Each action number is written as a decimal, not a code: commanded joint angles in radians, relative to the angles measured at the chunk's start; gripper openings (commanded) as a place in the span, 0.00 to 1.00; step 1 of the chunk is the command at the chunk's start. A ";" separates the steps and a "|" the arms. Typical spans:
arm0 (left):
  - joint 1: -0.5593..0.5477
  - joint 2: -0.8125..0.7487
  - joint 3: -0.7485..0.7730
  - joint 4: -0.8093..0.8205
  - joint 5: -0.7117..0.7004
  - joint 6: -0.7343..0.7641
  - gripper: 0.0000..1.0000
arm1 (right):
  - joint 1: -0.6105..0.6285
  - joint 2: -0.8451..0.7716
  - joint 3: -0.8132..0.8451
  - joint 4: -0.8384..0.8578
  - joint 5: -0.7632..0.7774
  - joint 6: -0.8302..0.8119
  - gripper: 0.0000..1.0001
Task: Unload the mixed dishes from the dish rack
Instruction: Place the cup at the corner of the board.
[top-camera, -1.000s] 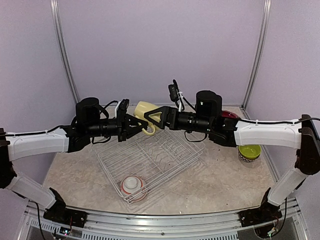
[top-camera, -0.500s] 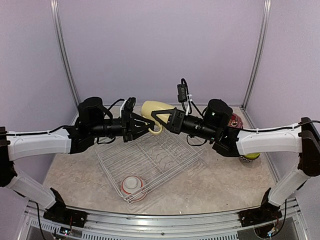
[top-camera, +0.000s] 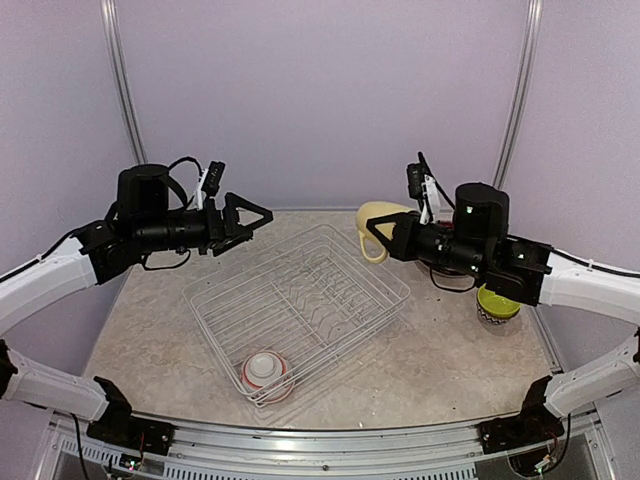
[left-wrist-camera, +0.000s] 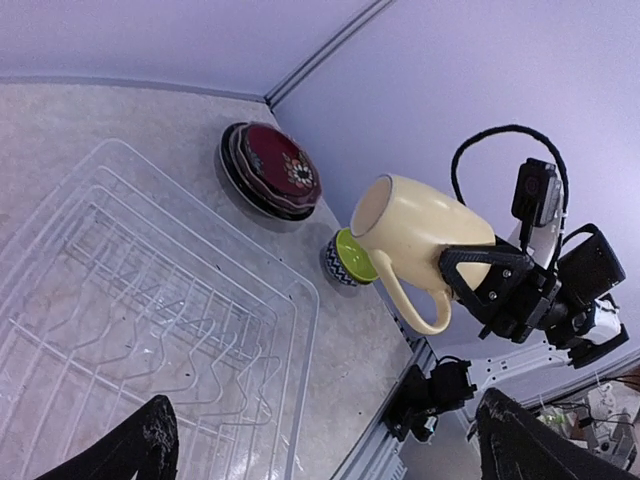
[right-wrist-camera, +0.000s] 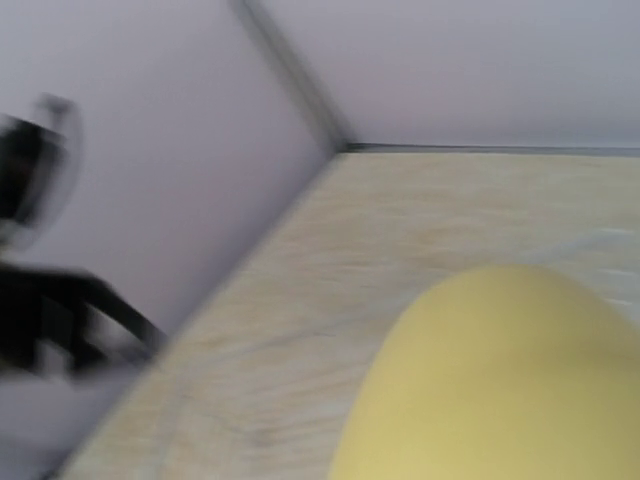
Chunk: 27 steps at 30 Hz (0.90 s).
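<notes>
A pale yellow mug (top-camera: 377, 221) hangs in the air over the back right of the table, handle down, with my right gripper (top-camera: 388, 236) shut on it. In the right wrist view the mug (right-wrist-camera: 500, 380) fills the lower right and hides the fingers. The left wrist view shows the mug (left-wrist-camera: 420, 225) clamped by the right gripper (left-wrist-camera: 482, 278). My left gripper (top-camera: 256, 215) stands open and holds nothing, above the back left of the white wire dish rack (top-camera: 290, 315). A red-white bowl (top-camera: 266, 372) sits in the rack's near corner.
A lime green bowl (top-camera: 497, 302) with a zigzag band stands on the table at the right, under my right forearm. A dark red plate (left-wrist-camera: 275, 170) on a darker one lies at the back right, near the corner post. Purple walls enclose the table.
The mug passed from my left gripper to my right one. The left gripper opened and drew back to the left. The right arm carried the mug to the right, away from the rack.
</notes>
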 joint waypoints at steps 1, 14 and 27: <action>0.076 -0.085 0.127 -0.346 -0.185 0.225 0.99 | -0.013 -0.177 -0.002 -0.432 0.301 -0.074 0.00; 0.178 -0.010 0.347 -0.725 -0.293 0.522 0.99 | -0.022 -0.395 -0.093 -1.206 0.276 0.357 0.00; 0.323 -0.138 0.196 -0.595 -0.178 0.507 0.99 | -0.417 -0.326 -0.302 -1.051 0.063 0.252 0.00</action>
